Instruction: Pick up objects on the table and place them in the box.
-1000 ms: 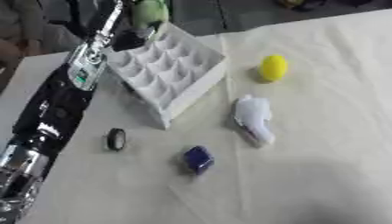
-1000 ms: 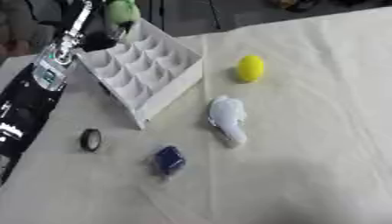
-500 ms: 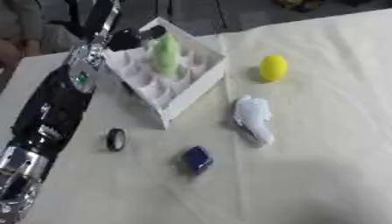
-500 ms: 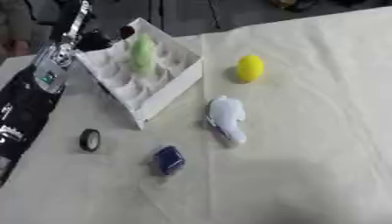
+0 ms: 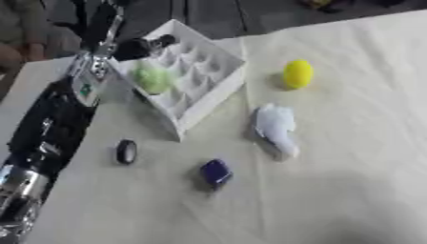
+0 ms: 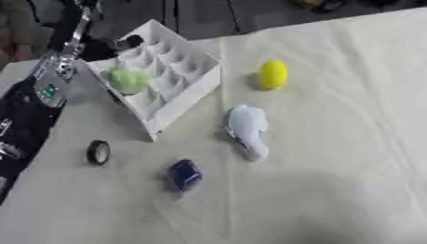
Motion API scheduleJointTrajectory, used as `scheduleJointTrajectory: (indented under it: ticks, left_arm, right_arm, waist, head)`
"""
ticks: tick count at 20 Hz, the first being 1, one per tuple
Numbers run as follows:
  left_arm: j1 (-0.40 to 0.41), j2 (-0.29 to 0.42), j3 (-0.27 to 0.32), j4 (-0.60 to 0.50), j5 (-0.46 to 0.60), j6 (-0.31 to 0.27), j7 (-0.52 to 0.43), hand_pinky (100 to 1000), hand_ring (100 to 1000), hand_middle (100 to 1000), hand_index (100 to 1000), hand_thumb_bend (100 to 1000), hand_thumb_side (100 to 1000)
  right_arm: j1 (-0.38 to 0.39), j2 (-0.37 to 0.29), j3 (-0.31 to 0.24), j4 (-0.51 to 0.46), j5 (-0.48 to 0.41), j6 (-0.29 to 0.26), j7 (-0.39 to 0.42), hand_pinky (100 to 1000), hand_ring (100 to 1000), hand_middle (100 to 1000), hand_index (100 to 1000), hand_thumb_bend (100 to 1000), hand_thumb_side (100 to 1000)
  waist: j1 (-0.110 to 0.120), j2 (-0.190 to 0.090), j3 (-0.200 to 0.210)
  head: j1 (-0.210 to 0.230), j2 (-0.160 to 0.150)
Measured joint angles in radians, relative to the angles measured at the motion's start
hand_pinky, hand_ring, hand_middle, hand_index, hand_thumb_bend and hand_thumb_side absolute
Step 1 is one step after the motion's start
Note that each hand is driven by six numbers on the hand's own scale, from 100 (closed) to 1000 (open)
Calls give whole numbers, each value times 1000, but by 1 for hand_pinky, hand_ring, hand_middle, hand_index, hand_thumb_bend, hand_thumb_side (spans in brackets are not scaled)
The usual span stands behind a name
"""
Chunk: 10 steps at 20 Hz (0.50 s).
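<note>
Fingers of the left hand (image 5: 143, 46) are hovering at the box (image 5: 218, 88) rim, their state unreadable; green object (image 5: 153, 78) is lying inside; white object (image 5: 275, 127), seemingly soft and light, is awaiting a mid-body grasp.

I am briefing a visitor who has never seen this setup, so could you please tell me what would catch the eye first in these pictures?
The white compartmented box at upper left stands out, with a pale green object lying in it and the robot's black left hand at its far corner. On the cloth, a bright yellow object sits right of the box. A white object, a dark blue one and a small black ring lie nearer.
</note>
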Motion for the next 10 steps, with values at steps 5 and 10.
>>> scheduleJointTrajectory:
  ticks: [5, 10]
  left_arm:
    - [89, 27, 69, -114, 71, -6, 62, 837, 849, 866, 862, 861, 631]
    - [201, 44, 97, -238, 147, -26, 79, 803, 815, 832, 845, 747, 671]
  right_arm:
    - [0, 0, -2, 0, 0, 0, -2, 533, 574, 655, 771, 166, 799]
    - [0, 0, -7, 0, 1, 1, -8, 533, 573, 655, 771, 165, 799]
  waist:
    - [0, 0, 21]
    - [0, 0, 35]
  head:
    - [-15, 0]
    - [-33, -1]
